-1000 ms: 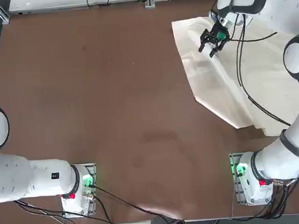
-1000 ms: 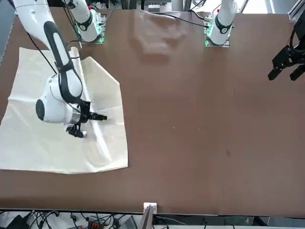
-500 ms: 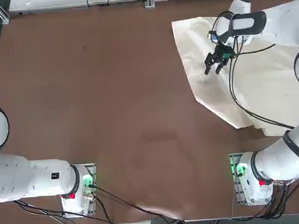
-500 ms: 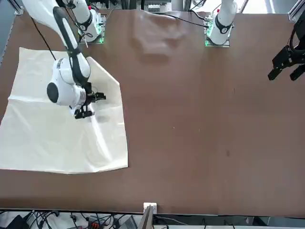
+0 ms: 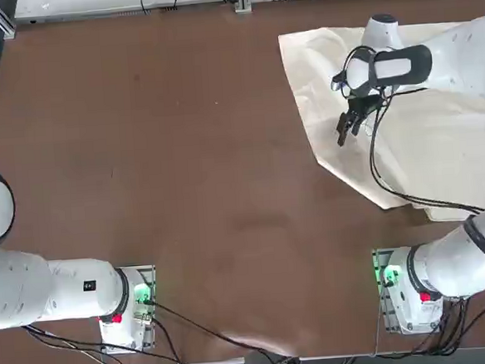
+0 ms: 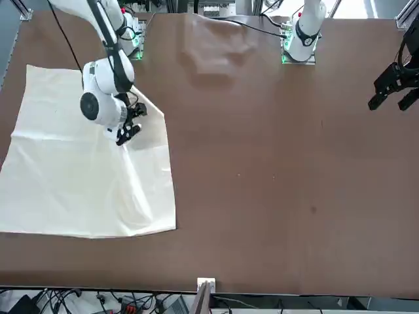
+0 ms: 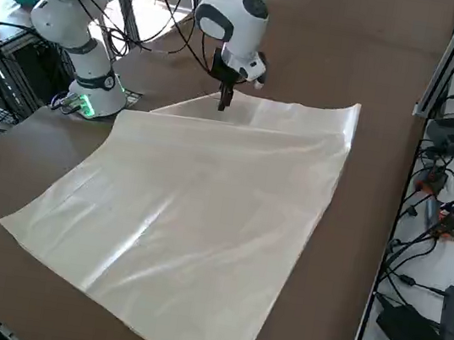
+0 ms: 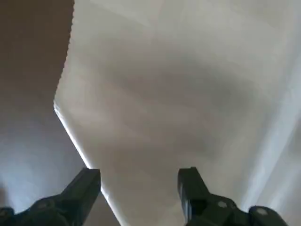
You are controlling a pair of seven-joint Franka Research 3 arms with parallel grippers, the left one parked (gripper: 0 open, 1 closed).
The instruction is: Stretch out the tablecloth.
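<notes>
Back toward the arm's own base [image 5: 417, 303], the right claw [image 5: 348, 137] had moved over the cloth since the earlier frame. The right arm [image 5: 475, 53] had shifted with it, and its black cables [image 5: 419, 200] had swung a bit. The outer edge of the tablecloth [image 5: 448, 151] looked the same as before.

Now the claw was wide open, with its two fingers [image 8: 87, 186] well apart and nothing held between them. It pointed down near the edge of the cloth that faced the middle of the table [image 5: 182, 153]. One finger was by that edge, and the other was over the cloth. The pictures did not show for sure if the claw touched the cloth.

The cream tablecloth lay on the right side of the brown table. Most of it was spread out, but it was not all smooth. A long, shiny crease [image 7: 131, 237] ran over it, and a slanted fold [image 7: 242, 128] showed near the claw. Part of the cloth was hidden under the arm in the view from above.
</notes>
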